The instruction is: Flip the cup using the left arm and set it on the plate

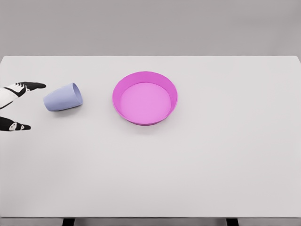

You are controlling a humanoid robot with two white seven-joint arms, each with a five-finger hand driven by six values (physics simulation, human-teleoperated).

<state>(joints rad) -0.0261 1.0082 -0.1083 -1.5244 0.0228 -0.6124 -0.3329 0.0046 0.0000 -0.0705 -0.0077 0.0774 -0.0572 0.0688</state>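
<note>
Your left hand [13, 106] sits open just left of the cup, holding nothing.

Your fingers [33, 85] are spread wide: one dark tip reaches toward the cup's [63, 97] base from above, another lies lower and further left, and neither touches it. The pale blue cup lies on its side on the white surface [197, 160], base toward your hand, mouth facing right. Right of the cup, apart from it, you see the pink plate [145, 97] standing flat.

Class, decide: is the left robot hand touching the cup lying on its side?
Apart. The head view shows bare table between the left robot hand and the cup; its spread fingers stop short of it.
</note>
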